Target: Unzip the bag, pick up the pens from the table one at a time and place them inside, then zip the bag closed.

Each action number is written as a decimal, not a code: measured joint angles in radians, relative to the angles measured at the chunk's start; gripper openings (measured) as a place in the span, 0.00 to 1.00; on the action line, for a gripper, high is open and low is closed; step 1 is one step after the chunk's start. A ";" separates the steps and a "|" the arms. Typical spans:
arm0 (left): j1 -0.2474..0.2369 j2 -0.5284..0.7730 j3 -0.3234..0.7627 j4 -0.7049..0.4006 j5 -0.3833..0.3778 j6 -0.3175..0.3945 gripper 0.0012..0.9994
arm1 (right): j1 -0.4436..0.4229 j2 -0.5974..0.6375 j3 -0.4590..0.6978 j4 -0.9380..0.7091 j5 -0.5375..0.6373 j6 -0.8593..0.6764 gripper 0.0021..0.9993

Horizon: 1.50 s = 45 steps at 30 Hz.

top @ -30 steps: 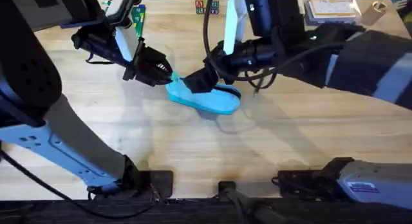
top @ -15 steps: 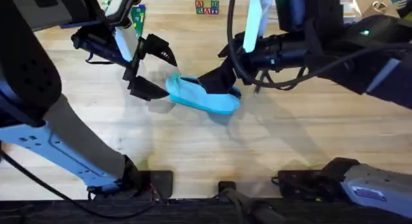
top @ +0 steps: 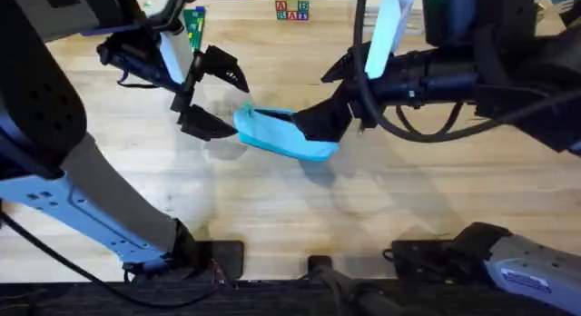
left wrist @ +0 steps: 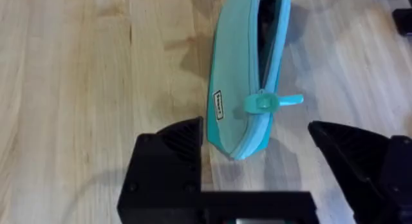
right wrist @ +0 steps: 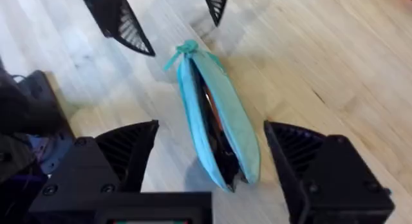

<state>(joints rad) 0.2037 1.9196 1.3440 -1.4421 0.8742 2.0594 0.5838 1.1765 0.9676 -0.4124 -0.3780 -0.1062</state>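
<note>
The light-blue bag (top: 283,136) lies on the table (top: 272,207), its zipper facing up. My left gripper (top: 216,98) is open, its fingers apart on either side of the bag's left end, not touching it. In the left wrist view the teal zipper pull (left wrist: 271,102) sits at the bag's (left wrist: 238,76) end just in front of that open gripper (left wrist: 257,150). My right gripper (top: 329,94) is open at the bag's right end. Seen from the right wrist, the bag (right wrist: 228,114) has a dark slit (right wrist: 207,111) and lies ahead of the gripper (right wrist: 215,153). The pens are hidden.
Coloured letter blocks (top: 291,9) stand at the table's far edge. A green and blue object (top: 193,24) is behind the left arm. Bare wood stretches in front of the bag toward the arm bases.
My left gripper was shut at the bag's left end and has opened and let go. The right gripper has slid right along the bag.
</note>
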 joint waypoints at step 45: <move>0.030 0.000 0.265 -0.251 -0.089 -0.663 1.00 | -0.003 -0.046 0.000 -0.092 0.221 -0.051 1.00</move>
<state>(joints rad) 0.2337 1.9198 1.6093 -1.6932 0.7856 1.3963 0.5812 1.1305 0.9679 -0.5045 -0.1566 -0.1577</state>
